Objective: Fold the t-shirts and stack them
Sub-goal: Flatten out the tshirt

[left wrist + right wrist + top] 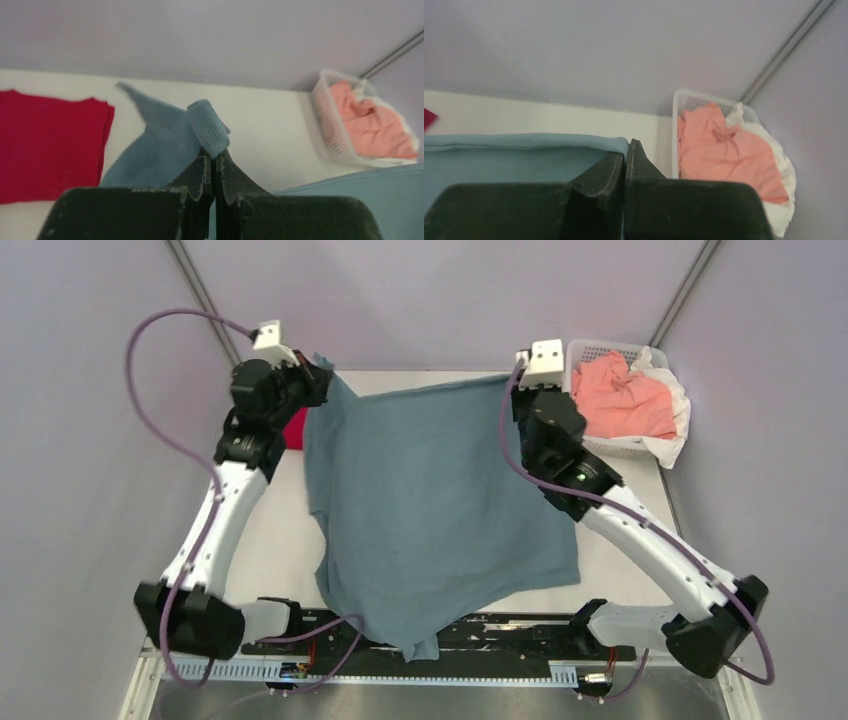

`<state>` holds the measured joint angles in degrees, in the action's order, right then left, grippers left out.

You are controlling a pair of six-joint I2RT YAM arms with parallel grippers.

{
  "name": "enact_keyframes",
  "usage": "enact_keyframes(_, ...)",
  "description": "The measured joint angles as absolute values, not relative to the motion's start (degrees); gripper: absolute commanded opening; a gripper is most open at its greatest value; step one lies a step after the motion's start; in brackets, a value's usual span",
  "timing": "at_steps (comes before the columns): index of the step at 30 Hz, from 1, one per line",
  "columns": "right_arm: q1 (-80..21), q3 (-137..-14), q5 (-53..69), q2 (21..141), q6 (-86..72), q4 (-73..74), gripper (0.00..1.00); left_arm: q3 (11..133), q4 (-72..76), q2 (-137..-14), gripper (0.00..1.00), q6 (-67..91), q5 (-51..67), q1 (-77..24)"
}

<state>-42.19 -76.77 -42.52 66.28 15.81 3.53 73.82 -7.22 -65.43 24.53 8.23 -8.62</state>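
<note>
Item one: dusty teal-blue cotton t-shirt [430,510], lifted by its far edge between my two tools, the rest draped across the white counter [270,540] and spilling over its 6 o'clock edge. My left tool [214,159], at 11 o'clock, is clamped on a bunched corner; my right tool [626,152], at 1 o'clock, is pinched on the same edge. Item two: bright red folded t-shirt [50,142], flat at 10 o'clock. Item three: crumpled salmon-pink t-shirt [625,395], inside the white perforated plastic basket [600,348] at 2 o'clock.
</note>
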Motion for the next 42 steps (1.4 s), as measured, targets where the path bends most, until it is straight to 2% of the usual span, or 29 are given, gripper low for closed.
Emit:
enact_keyframes(6,-34.7,-65.6,-44.1,74.8,4.6,6.8,0.0,72.0,-6.4,-87.0,0.0,22.4,9.3,-8.6)
enact_keyframes(12,-27.6,-63.8,-40.3,78.9,-4.1,6.7,0.0,74.0,-5.7,-100.7,0.0,22.4,12.4,-8.8)
enact_keyframes(20,-19.4,-67.6,-36.2,91.0,-8.7,5.9,0.0,87.2,-5.3,-113.8,0.0,22.6,14.9,-9.0)
enact_keyframes(29,-16.2,-78.3,-34.2,107.2,-5.3,2.2,0.01,100.4,-5.3,-125.7,0.0,21.7,13.5,-9.0)
enact_keyframes(31,-16.0,-81.4,-33.5,110.8,-3.9,1.4,0.04,105.7,-6.2,-129.2,0.1,21.5,11.6,-9.1)
enact_keyframes(32,-15.9,-83.4,-33.3,112.9,-3.3,1.2,0.05,109.7,-7.7,-131.3,0.33,21.5,9.5,-9.2)
enact_keyframes(33,-15.9,-84.7,-33.3,114.3,-3.0,0.9,0.07,112.8,-8.5,-133.2,0.38,21.4,7.2,-9.4)
enact_keyframes(34,-15.8,-86.2,-33.3,115.9,-2.7,0.6,0.1,116.5,-9.7,-135.2,0.44,21.1,4.8,-9.7)
enact_keyframes(35,-15.8,-88.1,-33.5,117.8,-2.2,0.5,0.19,120.1,-10.5,-137.1,0.5,21.1,2.5,-9.9)
enact_keyframes(36,-15.7,-89.8,-33.5,119.4,-1.7,0.4,0.36,123.3,-11.4,-138.9,0.77,21.1,0.1,-10.2)
enact_keyframes(37,-15.5,-92.0,-33.8,121.1,-1.0,0.6,0.53,126.0,-12.2,-140.2,0.88,21.0,-1.8,-10.4)
enact_keyframes(38,-15.3,-93.6,-34.1,122.4,-0.8,0.6,0.65,128.3,-13.3,-141.3,0.97,20.9,-3.4,-10.5)
enact_keyframes(39,-15.1,-95.8,-34.4,123.7,0.3,1.0,0.72,129.6,-14.3,-141.8,0.99,20.8,-4.1,-10.7)
enact_keyframes(41,-14.8,-98.4,-34.7,124.5,0.8,2.2,0.98,130.9,-16.0,-141.8,1.0,21.2,-4.9,-10.8)
enact_keyframes(42,-14.8,-99.1,-34.6,124.3,1.0,3.0,1.0,130.9,-16.4,-141.4,1.0,21.3,-4.8,-10.8)
